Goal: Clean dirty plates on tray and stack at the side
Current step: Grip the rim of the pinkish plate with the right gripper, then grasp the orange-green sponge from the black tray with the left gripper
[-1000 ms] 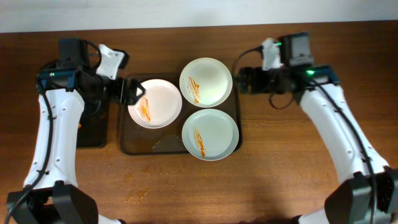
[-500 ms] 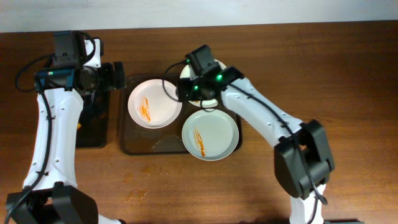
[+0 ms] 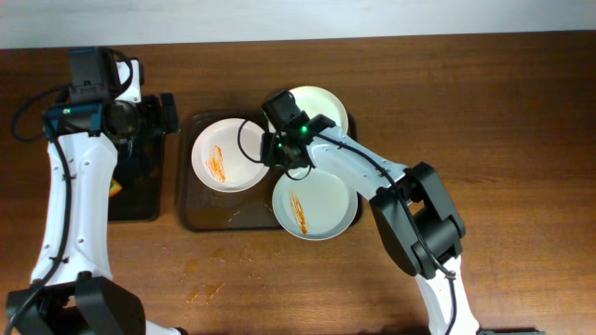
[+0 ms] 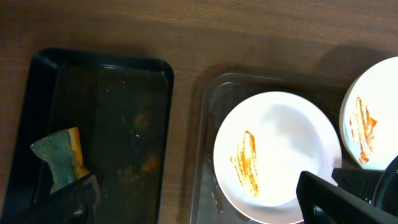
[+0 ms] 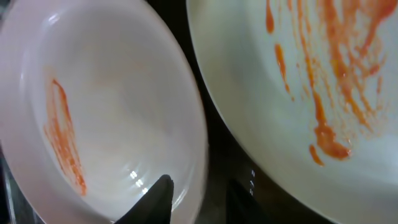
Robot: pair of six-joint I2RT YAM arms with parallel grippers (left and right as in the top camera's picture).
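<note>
Three streaked plates (image 3: 231, 155) (image 3: 321, 110) (image 3: 317, 203) on the tray (image 3: 199, 220), right gripper (image 3: 277, 149) at one rim, grip unclear, left gripper (image 3: 169, 113) spread wide beside the tray.

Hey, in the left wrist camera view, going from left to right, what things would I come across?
The sponge → streaked plate → second plate, cut off by the right edge. The two trays are left out because they lie under these things.

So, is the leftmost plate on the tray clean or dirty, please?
Dirty: the leftmost plate bears an orange sauce streak.
</note>
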